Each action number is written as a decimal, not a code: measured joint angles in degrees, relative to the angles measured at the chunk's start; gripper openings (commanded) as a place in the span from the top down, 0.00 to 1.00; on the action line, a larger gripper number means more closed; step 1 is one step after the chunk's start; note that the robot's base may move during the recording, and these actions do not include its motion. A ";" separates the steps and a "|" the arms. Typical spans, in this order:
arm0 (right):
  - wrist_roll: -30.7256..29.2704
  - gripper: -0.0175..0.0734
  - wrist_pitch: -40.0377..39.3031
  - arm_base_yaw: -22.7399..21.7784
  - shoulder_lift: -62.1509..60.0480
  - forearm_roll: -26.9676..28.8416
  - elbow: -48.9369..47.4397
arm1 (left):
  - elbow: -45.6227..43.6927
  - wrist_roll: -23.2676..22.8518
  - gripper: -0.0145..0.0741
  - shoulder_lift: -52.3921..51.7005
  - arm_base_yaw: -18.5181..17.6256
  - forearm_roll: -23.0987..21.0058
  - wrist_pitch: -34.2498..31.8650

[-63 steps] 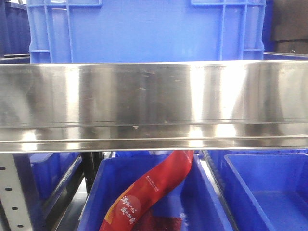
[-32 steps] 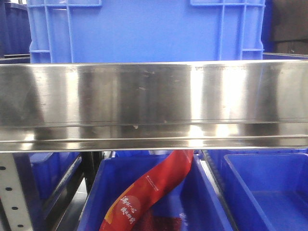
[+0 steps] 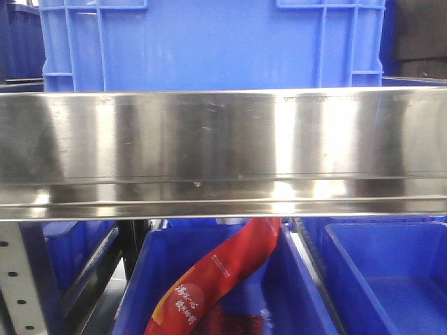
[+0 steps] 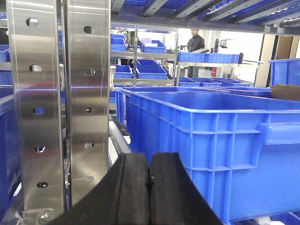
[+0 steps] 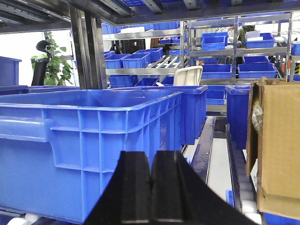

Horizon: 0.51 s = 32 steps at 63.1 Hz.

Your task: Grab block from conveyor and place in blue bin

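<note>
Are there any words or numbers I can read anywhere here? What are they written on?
Red packet in the lower blue bin, front view: white Chinese-looking characters on a round patch, too blurred to read.
Same packet: a small white line of print higher up, too small to read.
Cardboard box, right wrist view: no print visible.
Nothing else shows any text.

You have a glossy brushed-metal rail [image 3: 223,150], smooth blue plastic bins [image 4: 211,150], a shiny red plastic packet [image 3: 223,276], matt black rubber finger pads [image 5: 136,187], and matt brown cardboard [image 5: 276,145] at right.
</note>
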 measured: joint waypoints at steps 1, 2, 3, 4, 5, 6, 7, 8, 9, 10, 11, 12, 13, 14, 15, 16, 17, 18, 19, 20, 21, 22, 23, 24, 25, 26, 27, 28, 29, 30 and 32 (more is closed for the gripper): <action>0.00 0.99 0.00 0.00 0.00 0.00 0.00 | 0.00 0.00 0.96 0.00 0.00 0.00 0.00; 0.00 0.99 0.00 0.00 0.00 0.00 0.00 | 0.00 0.00 0.96 0.00 0.00 0.00 0.00; 0.00 0.99 0.00 0.00 0.00 0.00 0.00 | 0.00 0.00 0.96 0.00 0.00 0.00 0.00; 0.00 0.99 0.00 0.00 0.00 0.00 0.00 | 0.00 0.00 0.96 0.00 0.00 0.00 0.00; 0.00 0.99 0.00 0.00 0.00 0.00 0.00 | 0.00 0.00 0.96 0.00 0.00 0.00 0.00; 0.00 0.99 0.00 0.00 0.00 0.00 0.00 | 0.00 0.00 0.96 0.00 0.00 0.00 0.00; 0.00 0.99 0.00 0.00 0.00 0.00 0.00 | 0.00 0.00 0.96 0.00 0.00 0.00 0.00; 0.00 0.99 0.00 0.00 0.00 0.00 0.00 | 0.00 0.00 0.96 0.00 0.00 0.00 0.00; 0.00 0.99 0.00 0.00 0.00 0.00 0.00 | 0.00 0.00 0.96 0.00 0.00 0.00 0.00; 0.00 0.99 0.00 0.00 0.00 0.00 0.00 | 0.00 0.00 0.96 0.00 0.00 0.00 0.00; 0.00 0.99 0.00 0.00 0.00 0.00 0.00 | 0.00 0.00 0.96 0.00 0.00 0.00 0.00; 0.00 0.99 0.00 0.00 0.00 0.00 0.00 | 0.00 0.00 0.96 0.00 0.00 0.00 0.00; 0.00 0.99 0.00 0.00 0.00 0.00 0.00 | 0.00 0.00 0.96 0.00 0.00 0.00 0.00; 0.00 0.99 0.00 0.00 0.00 0.00 0.00 | 0.00 0.00 0.96 0.00 0.00 0.00 0.00; 0.00 0.99 0.00 -0.11 0.00 0.00 0.00 | 0.00 0.00 0.96 0.00 0.00 0.00 0.00; 0.00 0.99 0.00 -0.11 0.00 0.00 0.00 | 0.00 0.00 0.96 0.00 0.00 0.00 0.00; 0.00 0.99 0.12 -0.11 0.00 0.00 0.00 | 0.00 0.00 0.96 0.00 0.00 0.00 0.00; 0.00 0.99 0.12 -0.20 0.00 0.00 0.00 | 0.00 0.00 0.96 0.00 0.00 0.00 0.00; 0.00 0.99 0.34 -0.20 -0.08 0.00 0.00 | 0.00 0.00 0.96 0.00 0.00 0.00 0.00; 0.00 0.99 0.50 -0.20 -0.08 0.00 0.00 | 0.00 0.00 0.96 0.00 0.00 0.00 0.00; 0.00 0.99 0.81 -0.23 -0.12 0.00 0.00 | 0.00 0.00 0.96 0.00 0.00 0.00 0.00; 0.00 0.99 1.09 -0.23 -0.23 0.00 0.00 | 0.00 0.00 0.96 0.00 0.00 0.00 0.00; 0.00 0.99 1.46 -0.23 -0.38 -0.11 0.00 | 0.00 0.00 0.96 0.00 0.00 0.00 0.00; 0.00 0.99 1.88 -0.23 -0.54 -0.11 0.13 | 0.00 0.00 0.96 0.00 0.00 0.00 -0.10; 0.00 0.99 2.48 -0.35 -0.70 -0.24 0.28 | 0.00 0.00 0.96 0.00 0.00 0.00 -0.10; 0.00 0.99 2.91 -0.35 -0.93 -0.41 0.41 | 0.00 0.00 0.96 0.00 0.00 0.00 -0.10; 0.00 0.99 3.35 -0.51 -1.15 -0.69 0.54 | 0.00 0.00 0.96 0.00 0.00 0.00 -0.10; 0.00 0.99 4.17 -0.64 -1.48 -0.80 0.72 | 0.00 0.00 0.96 0.00 0.00 0.00 -0.10; 0.00 0.99 4.63 -0.78 -1.76 -1.01 1.06 | 0.00 0.00 0.96 0.00 0.00 0.00 -0.10; 0.00 0.99 5.03 -0.88 -2.03 -1.13 1.31 | 0.00 0.00 0.96 0.00 0.00 0.00 -0.10; 0.00 0.99 5.78 -1.36 -2.65 -1.27 2.05 | 0.00 0.00 0.96 0.00 0.00 0.00 -0.10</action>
